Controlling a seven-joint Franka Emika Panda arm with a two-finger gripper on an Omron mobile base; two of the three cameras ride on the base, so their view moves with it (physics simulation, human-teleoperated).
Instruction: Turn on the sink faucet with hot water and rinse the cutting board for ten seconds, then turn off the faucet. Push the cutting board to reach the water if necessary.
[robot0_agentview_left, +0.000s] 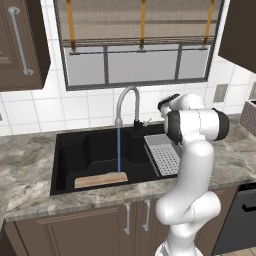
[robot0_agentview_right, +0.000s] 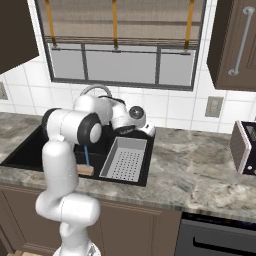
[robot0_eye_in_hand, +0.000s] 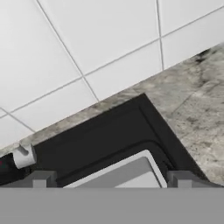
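The water (robot0_agentview_left: 118, 150) is running, a thin blue stream from the sink faucet (robot0_agentview_left: 127, 102) onto the cutting board (robot0_agentview_left: 100, 180), which lies at the near edge of the sink (robot0_agentview_left: 70, 155). So this looks like the rinsing step. The pincer (robot0_eye_in_hand: 107, 179) hangs spread wide and empty at the far right corner of the basin, over the grey drainer tray (robot0_agentview_left: 162, 154). Next, I'd judge, it must reach left to the lever handle (robot0_eye_in_hand: 24, 156). The tiled wall (robot0_eye_in_hand: 87, 43) crowds it behind; the worktop (robot0_agentview_left: 235, 150) to the right lies open.
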